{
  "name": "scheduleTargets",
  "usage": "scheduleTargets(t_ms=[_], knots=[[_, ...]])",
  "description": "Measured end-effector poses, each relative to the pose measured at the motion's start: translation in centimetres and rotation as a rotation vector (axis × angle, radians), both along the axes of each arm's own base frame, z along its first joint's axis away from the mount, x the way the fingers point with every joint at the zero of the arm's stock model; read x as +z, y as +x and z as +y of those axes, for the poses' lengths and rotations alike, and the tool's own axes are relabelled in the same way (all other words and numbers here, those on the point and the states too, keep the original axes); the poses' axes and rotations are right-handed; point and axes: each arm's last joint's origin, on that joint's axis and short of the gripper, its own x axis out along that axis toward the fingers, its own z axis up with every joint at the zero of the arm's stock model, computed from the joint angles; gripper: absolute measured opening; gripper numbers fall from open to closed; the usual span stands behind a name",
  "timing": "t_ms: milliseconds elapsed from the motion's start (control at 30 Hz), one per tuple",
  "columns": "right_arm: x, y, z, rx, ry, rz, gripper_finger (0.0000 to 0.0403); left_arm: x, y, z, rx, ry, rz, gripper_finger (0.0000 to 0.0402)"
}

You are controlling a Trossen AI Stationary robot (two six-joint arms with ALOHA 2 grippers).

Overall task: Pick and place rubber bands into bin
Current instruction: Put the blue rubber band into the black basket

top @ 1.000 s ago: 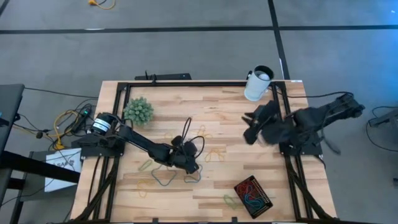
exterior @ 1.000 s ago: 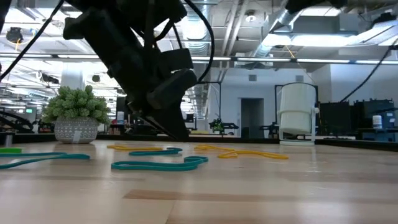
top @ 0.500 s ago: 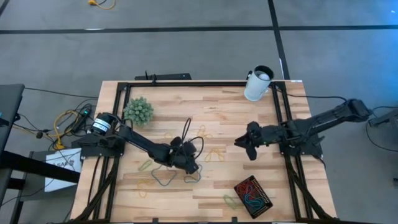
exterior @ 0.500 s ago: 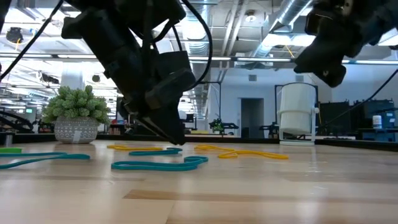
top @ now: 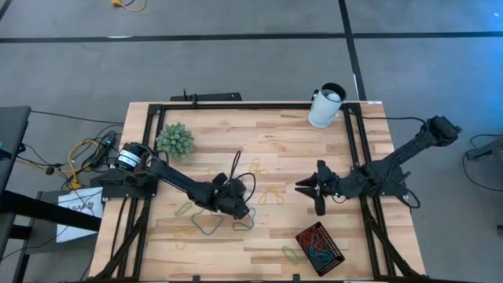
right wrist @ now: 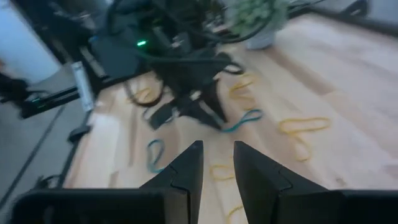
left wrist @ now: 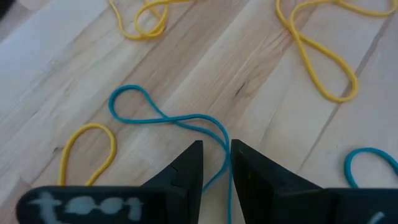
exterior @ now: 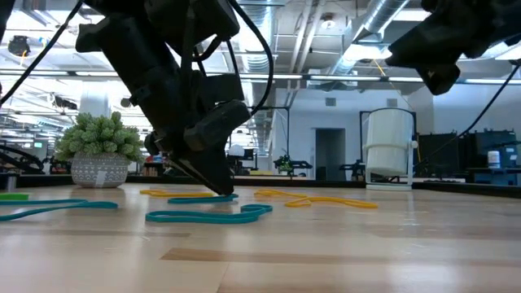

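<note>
Rubber bands in yellow, blue and green lie scattered on the wooden table around my left gripper (top: pixel 238 208). That gripper (left wrist: pixel 216 158) is low over the table, narrowly open, and one strand of a blue rubber band (left wrist: pixel 168 118) runs between its fingertips. In the low view its tips (exterior: pixel 218 191) reach down to that blue band (exterior: pixel 199 198). The black bin (top: pixel 321 245) sits near the table's near edge with several bands inside. My right gripper (top: pixel 306 191) hovers above the table's middle, far side of the bin, narrowly open (right wrist: pixel 217 155) and empty. My left gripper comes down slanting from above with one finger on each side of the blue band's strand (left wrist: pixel 225 149), which lies flat on the table. The strand runs close along one finger's inner edge (left wrist: pixel 235 163); whether it touches I cannot tell.
A potted plant (top: pixel 174 140) stands at the far left and a white cup (top: pixel 326 104) at the far right edge. Yellow bands (left wrist: pixel 323 62) lie just beyond the left gripper, a long teal band (exterior: pixel 212 216) nearer the near edge. A yellow band lies between the two grippers.
My right arm has swung down over the table toward the near edge, ending stretched well above the table. My left gripper has sunk a little, its tips coming down onto the table at the blue band. The bands have stayed where they were.
</note>
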Motion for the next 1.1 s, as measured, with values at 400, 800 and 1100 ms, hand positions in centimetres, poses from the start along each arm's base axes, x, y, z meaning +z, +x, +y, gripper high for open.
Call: scheduleTargets(t_ms=[400,800,1100], knots=[[-0.55,0.11,0.20,-0.024,-0.024,0.026,0.0083,-0.02,-0.06,-0.22,0.008,-0.027,-0.005,0.0073],[-0.59,0.11,0.20,-0.023,-0.024,0.029,0.0083,0.02,0.02,-0.03,0.017,-0.007,-0.013,0.0073],[-0.59,0.10,0.20,-0.022,-0.024,0.030,0.0083,0.10,0.07,-0.22,0.017,-0.004,-0.028,0.0073]])
